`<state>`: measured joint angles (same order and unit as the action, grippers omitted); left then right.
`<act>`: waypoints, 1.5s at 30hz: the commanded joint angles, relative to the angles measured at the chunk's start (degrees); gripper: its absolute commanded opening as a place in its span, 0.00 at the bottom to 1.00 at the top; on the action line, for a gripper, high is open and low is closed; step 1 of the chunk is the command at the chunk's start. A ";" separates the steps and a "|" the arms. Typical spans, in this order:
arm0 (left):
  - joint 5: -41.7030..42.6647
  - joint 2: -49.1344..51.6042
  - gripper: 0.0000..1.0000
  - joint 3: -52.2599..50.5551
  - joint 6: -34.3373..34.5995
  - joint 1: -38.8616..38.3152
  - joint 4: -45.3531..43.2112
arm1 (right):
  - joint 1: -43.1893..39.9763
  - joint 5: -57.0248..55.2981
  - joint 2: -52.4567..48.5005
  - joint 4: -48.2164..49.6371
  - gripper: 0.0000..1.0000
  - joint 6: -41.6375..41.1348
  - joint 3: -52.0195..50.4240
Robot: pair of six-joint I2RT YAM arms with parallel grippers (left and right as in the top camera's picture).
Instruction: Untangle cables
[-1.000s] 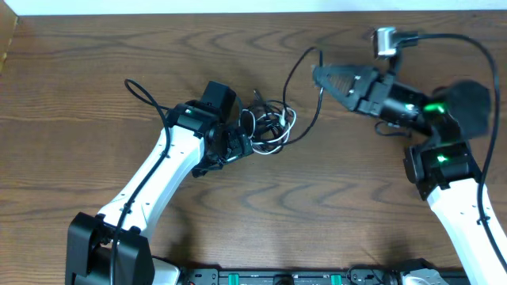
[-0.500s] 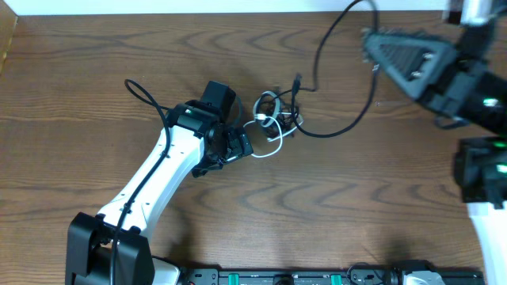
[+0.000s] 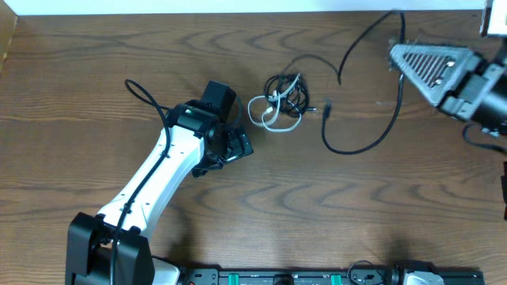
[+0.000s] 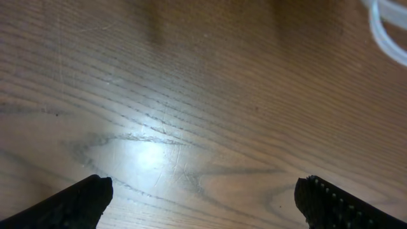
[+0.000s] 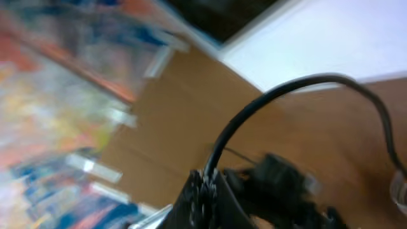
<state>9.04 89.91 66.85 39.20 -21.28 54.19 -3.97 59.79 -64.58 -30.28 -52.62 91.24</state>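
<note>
A small knot of cables (image 3: pixel 283 96) lies mid-table, thin black cords wound with a white cable (image 3: pixel 268 117). One long black cable (image 3: pixel 356 150) is partly pulled out of the knot. Its plug end (image 3: pixel 326 109) rests just right of the knot, and it curves up to my right gripper (image 3: pixel 394 54) at the far right. That gripper is shut on the black cable (image 5: pixel 267 95), which is pinched between the fingers (image 5: pixel 208 181) in the blurred right wrist view. My left gripper (image 3: pixel 242 147) hovers left of the knot, open and holding nothing (image 4: pixel 203 194). A white cable (image 4: pixel 386 32) loop shows at the upper right.
Bare wooden table (image 3: pixel 95 71) surrounds the knot. The table's far edge meets a white wall (image 3: pixel 238 6). The left arm's own thick black lead (image 3: pixel 146 99) loops to its left.
My right gripper has swung up and to the right, drawing the long black cable out of the knot. The knot slid toward the table's far edge, away from my left gripper. The left arm has held still.
</note>
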 commanded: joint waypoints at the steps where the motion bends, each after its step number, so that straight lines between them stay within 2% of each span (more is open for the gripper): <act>1: -0.55 0.68 0.96 -0.26 0.57 0.02 0.37 | -0.33 -9.46 -0.59 -7.52 0.01 14.78 0.42; 10: -0.55 0.68 0.96 -0.26 0.57 0.02 0.20 | 0.63 -35.41 -1.90 -32.85 0.01 24.98 0.42; 17: -0.46 0.68 0.96 -0.26 2.78 0.02 -0.55 | 4.11 -36.94 -2.19 -46.40 0.01 27.43 -0.83; 20: 1.84 0.68 0.96 -0.26 2.93 0.02 -1.03 | 6.71 -36.96 -2.19 -48.87 0.01 27.45 -3.15; 28: 4.50 0.68 0.96 -0.26 3.21 -0.04 -2.51 | 16.92 -35.28 -2.19 -49.37 0.01 30.03 -14.36; 34: 4.50 0.68 0.96 -0.26 9.75 -0.04 -4.28 | 25.62 -33.59 -2.19 -46.53 0.01 32.20 -21.22; 42: 11.47 0.68 0.96 -0.26 10.86 -0.04 -7.52 | 36.87 -30.93 -2.19 -37.42 0.01 34.18 -31.08; 45: 14.36 0.68 0.96 -0.26 10.86 -0.09 -8.96 | 41.22 -30.75 -2.23 -31.95 0.01 31.12 -35.58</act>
<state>19.18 89.91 66.74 49.36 -21.28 45.58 34.11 27.33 -66.92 -64.36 -20.14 58.63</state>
